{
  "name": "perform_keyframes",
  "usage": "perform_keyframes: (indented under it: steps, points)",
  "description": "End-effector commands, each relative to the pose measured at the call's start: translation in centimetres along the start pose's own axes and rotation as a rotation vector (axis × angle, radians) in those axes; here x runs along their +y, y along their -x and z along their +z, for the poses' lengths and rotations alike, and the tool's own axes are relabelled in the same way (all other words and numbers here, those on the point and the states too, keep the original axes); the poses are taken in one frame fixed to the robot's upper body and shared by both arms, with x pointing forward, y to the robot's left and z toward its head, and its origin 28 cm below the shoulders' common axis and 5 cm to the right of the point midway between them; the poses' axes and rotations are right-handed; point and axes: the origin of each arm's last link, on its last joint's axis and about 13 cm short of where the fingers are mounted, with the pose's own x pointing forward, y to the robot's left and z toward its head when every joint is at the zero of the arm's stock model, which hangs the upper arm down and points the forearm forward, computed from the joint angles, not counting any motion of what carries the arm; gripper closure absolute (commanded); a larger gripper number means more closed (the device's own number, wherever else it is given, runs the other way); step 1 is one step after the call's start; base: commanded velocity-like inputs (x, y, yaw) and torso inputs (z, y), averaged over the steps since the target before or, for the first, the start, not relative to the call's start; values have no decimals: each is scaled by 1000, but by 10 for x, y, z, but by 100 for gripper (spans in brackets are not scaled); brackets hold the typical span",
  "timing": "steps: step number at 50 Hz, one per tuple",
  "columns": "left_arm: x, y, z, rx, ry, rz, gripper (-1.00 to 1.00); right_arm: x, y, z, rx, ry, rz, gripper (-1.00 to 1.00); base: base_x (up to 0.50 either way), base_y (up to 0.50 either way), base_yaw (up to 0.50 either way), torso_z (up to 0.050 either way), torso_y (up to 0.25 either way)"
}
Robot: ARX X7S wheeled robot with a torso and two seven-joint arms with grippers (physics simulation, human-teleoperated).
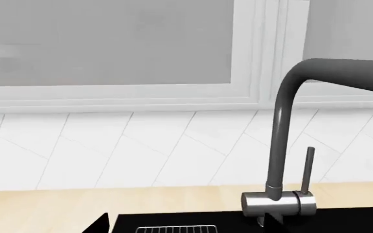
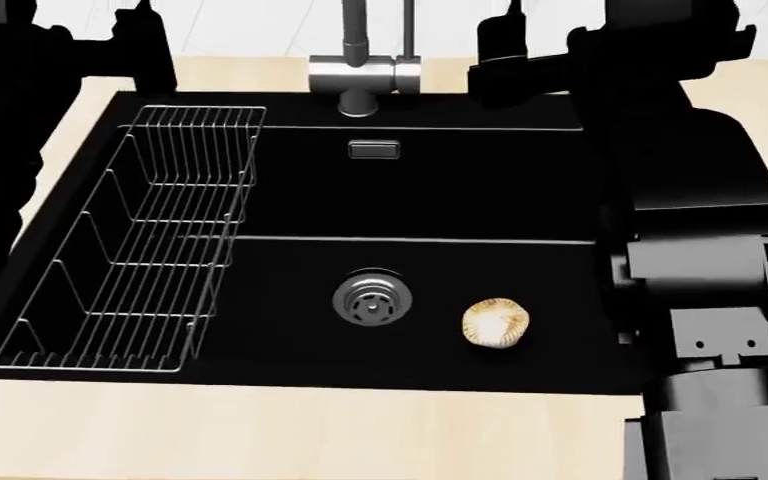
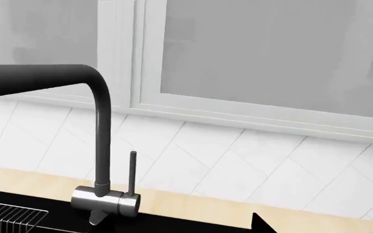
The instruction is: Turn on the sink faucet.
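The sink faucet (image 2: 364, 72) stands at the back rim of the black sink (image 2: 424, 190), with a grey steel cylinder body, a thin neck and a slim upright lever rod (image 1: 308, 170). In the left wrist view the faucet (image 1: 279, 203) is ahead, near one fingertip (image 1: 99, 224) of the pair. In the right wrist view the faucet (image 3: 105, 200) and its lever (image 3: 132, 172) are ahead to one side. My left gripper (image 2: 131, 40) is open and empty, left of the faucet. My right gripper (image 2: 515, 48) is open and empty, just right of it. Neither touches it.
A wire rack basket (image 2: 144, 240) fills the sink's left side. A round steel drain (image 2: 373, 298) and a pale shell-like object (image 2: 496, 323) lie on the sink floor. A light wood counter (image 2: 291, 430) surrounds the sink, with a white tiled wall (image 1: 109, 145) and a window (image 1: 109, 43) behind.
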Motion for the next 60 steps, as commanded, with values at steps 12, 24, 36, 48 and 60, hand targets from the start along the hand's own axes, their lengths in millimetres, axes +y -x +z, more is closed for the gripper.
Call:
perform_keyframes:
  steps: [12,24,36,48,60]
  points:
    - [4,2,-14,30,-25,12,-100,-3,1,-5,21,-9,6,-100,272,0,0,0,0]
    - [11,3,-15,37,-26,33,-100,-3,0,-11,32,-10,7,-100,266,0,0,0,0]
    - [9,5,-26,56,-29,28,-100,-2,-1,-22,47,-14,11,-100,265,0,0,0,0]
    - [11,6,-30,67,-23,31,-100,-1,0,-23,46,-25,14,-100,266,0,0,0,0]
    - [17,7,-31,73,-26,48,-100,0,1,-28,46,-48,11,-100,251,0,0,0,0]
